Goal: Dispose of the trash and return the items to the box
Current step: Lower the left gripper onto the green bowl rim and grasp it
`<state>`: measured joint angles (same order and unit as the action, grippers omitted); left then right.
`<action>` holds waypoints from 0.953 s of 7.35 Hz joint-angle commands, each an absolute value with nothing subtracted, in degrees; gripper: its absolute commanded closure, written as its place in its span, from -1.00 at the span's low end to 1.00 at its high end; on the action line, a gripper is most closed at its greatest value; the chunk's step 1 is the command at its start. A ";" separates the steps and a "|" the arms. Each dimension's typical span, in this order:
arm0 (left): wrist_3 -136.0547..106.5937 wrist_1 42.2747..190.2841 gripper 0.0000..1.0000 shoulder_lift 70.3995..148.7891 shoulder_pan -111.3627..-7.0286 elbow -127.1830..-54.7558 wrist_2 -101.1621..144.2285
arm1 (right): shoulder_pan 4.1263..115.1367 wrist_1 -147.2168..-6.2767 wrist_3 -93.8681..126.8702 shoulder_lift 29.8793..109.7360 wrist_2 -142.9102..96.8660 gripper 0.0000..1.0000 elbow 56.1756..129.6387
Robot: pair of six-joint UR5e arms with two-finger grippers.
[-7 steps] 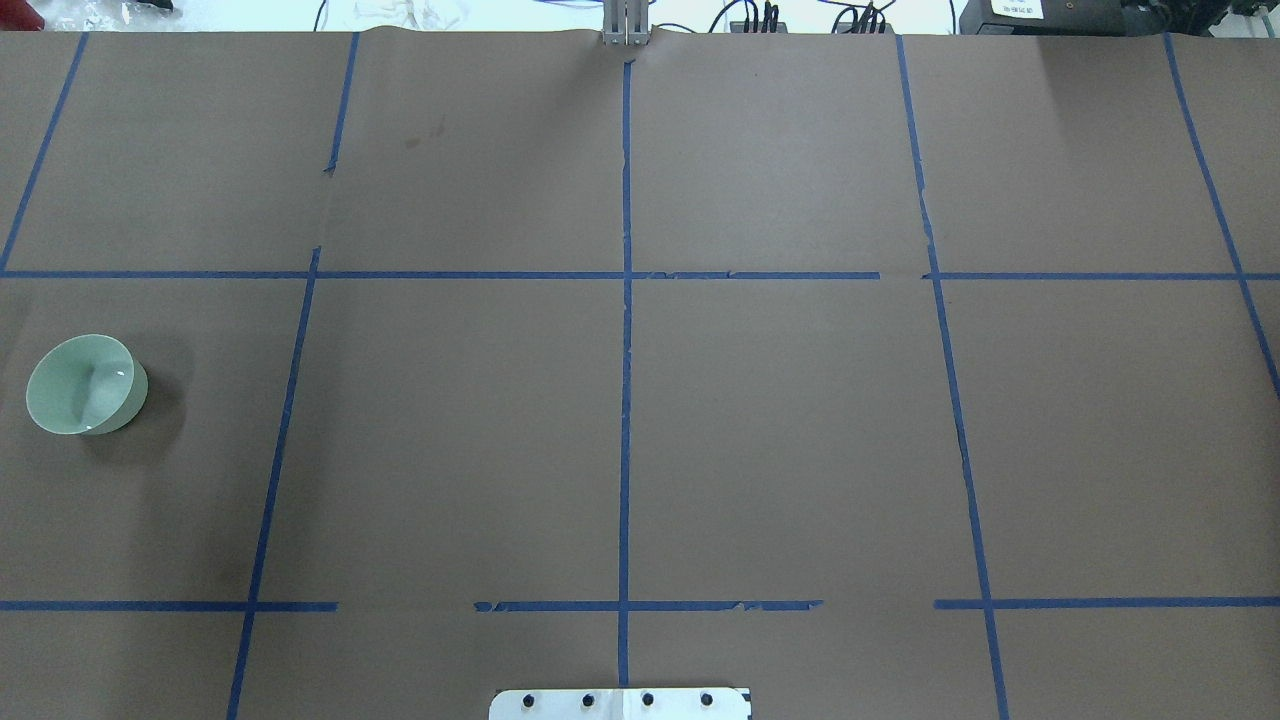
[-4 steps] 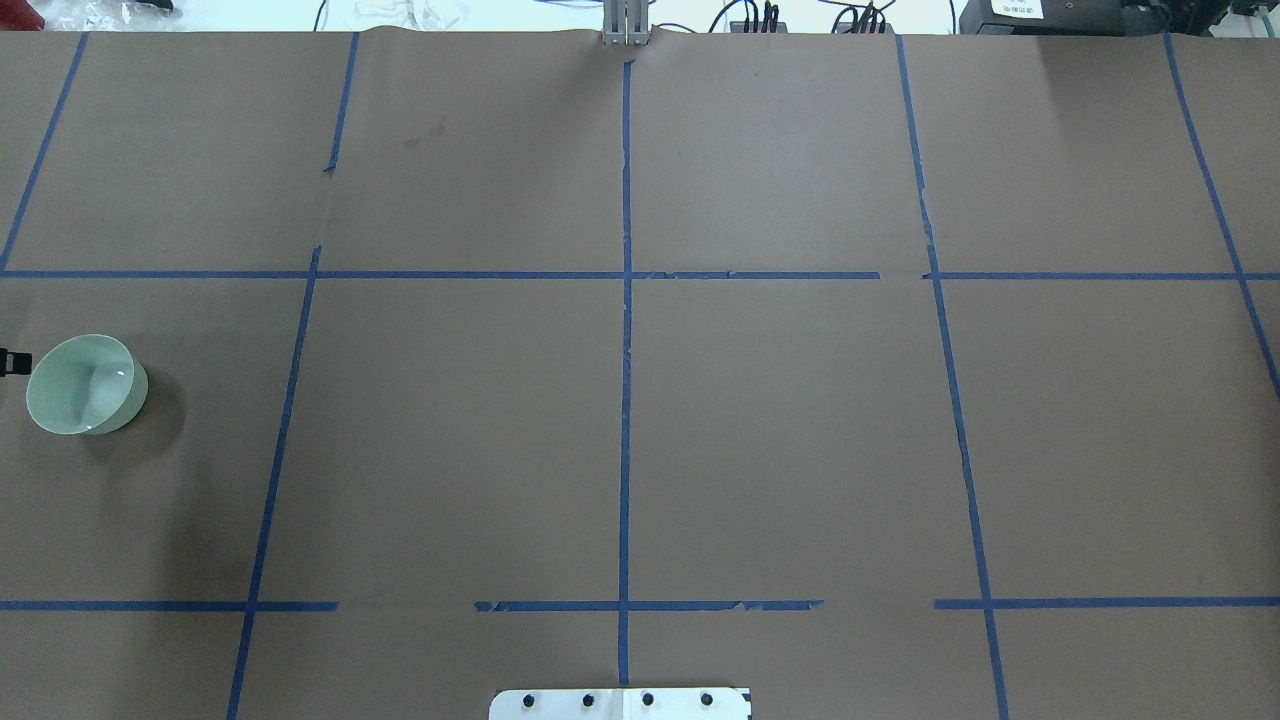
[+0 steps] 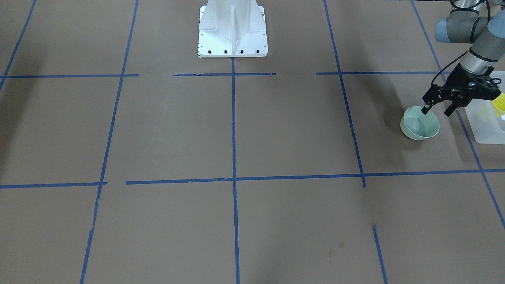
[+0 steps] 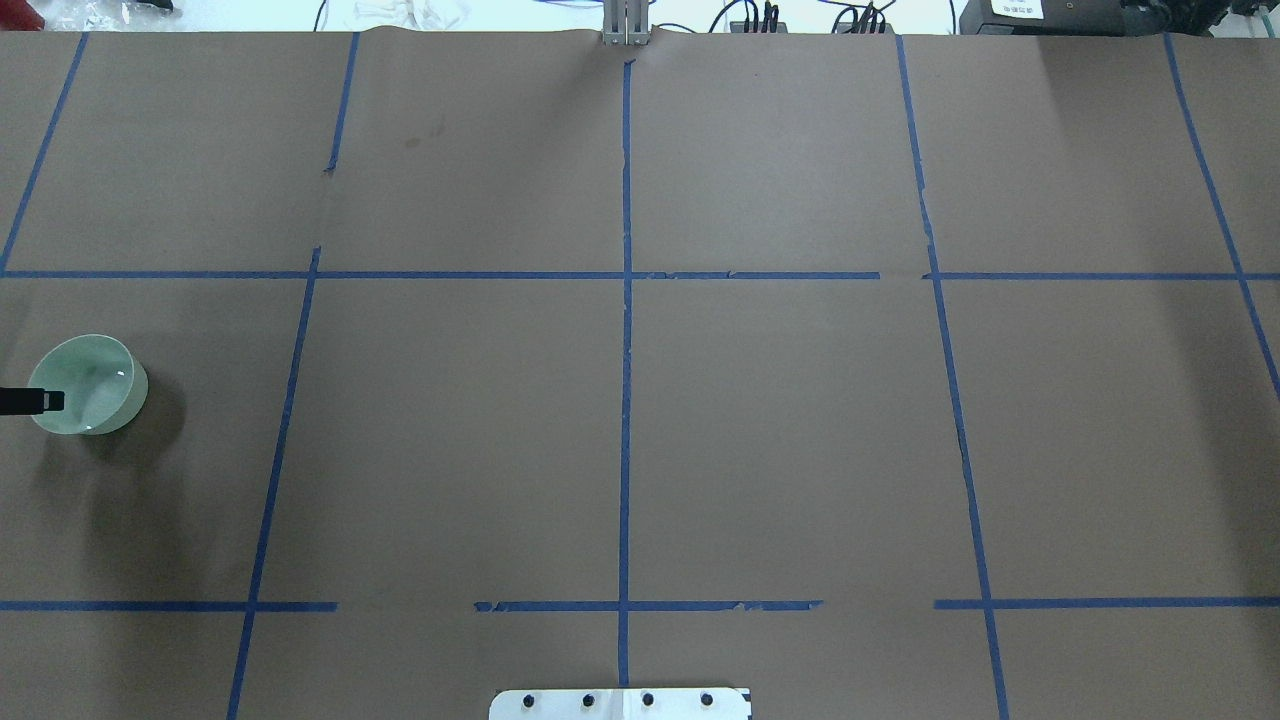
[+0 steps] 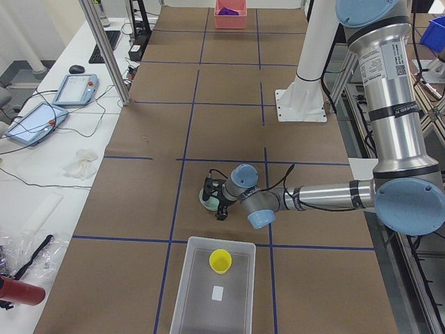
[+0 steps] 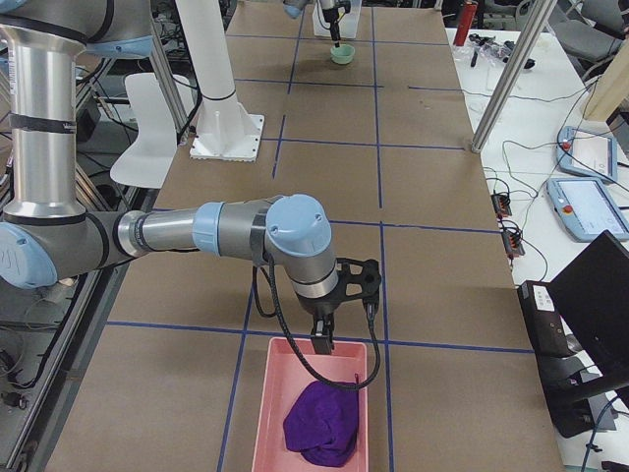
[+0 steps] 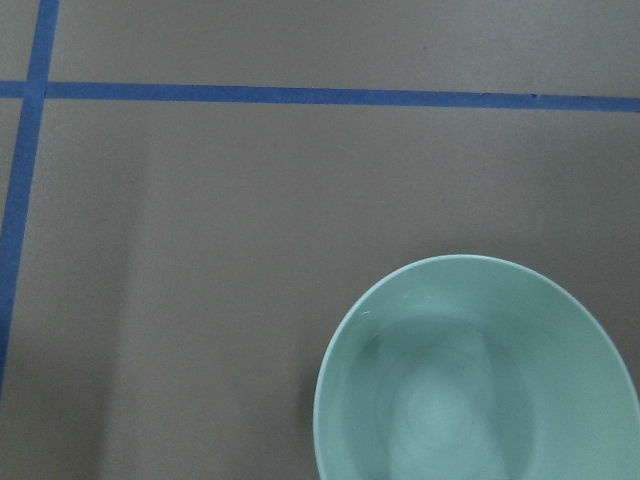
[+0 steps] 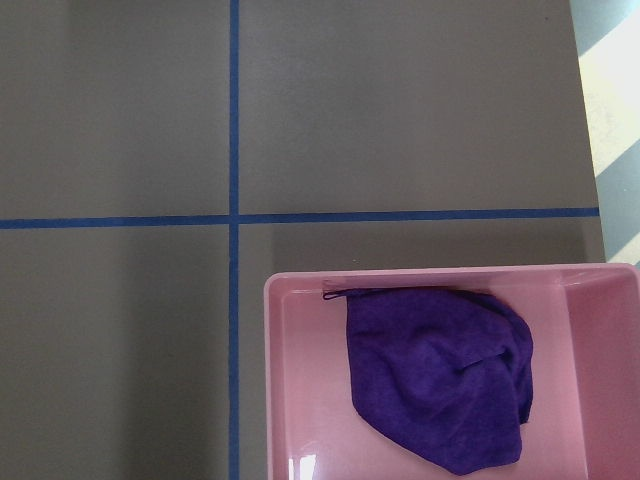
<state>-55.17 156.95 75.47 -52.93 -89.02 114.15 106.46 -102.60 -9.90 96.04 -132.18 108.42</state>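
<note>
The pale green bowl (image 3: 420, 124) stands upright on the brown paper, beside the frosted box (image 3: 483, 126). The yellow cup (image 3: 499, 103) stands inside that box. My left gripper (image 3: 437, 111) is open just above the bowl, with one finger over its inside and the other outside the rim on the box side. In the overhead view one black fingertip (image 4: 45, 401) overlaps the bowl (image 4: 90, 385). The left wrist view shows the bowl (image 7: 470, 385) below, with no fingers in frame. My right gripper (image 6: 346, 320) hovers over a pink bin (image 6: 267, 433); it is open.
The pink bin (image 8: 300, 300) holds a purple cloth (image 8: 440, 375). The white robot base (image 3: 232, 35) stands at the table's middle back edge. Blue tape lines (image 4: 625, 350) cross the brown paper. The box (image 5: 191, 285) and cup (image 5: 220, 261) sit at the table's left end.
My left gripper's finger has come in from the overhead view's left edge and now reaches over the bowl's rim. The bowl has not moved.
</note>
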 commanded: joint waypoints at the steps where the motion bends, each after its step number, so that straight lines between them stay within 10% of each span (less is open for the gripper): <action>1: -55.46 157.33 -0.66 78.13 -52.73 -86.49 113.91 | 101.98 -103.62 -1.38 96.06 -132.63 -1.00 113.36; 4: -55.55 157.24 1.00 78.05 -52.73 -86.48 113.55 | 99.41 -102.92 4.22 96.06 -136.22 -1.00 114.87; 7: -54.85 153.92 1.00 75.42 -55.53 -93.31 126.93 | 95.20 -99.15 3.08 96.15 -135.70 -1.00 115.40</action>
<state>-55.33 155.86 76.66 -53.84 -89.89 119.93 96.62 -100.59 3.59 96.00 -135.82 115.31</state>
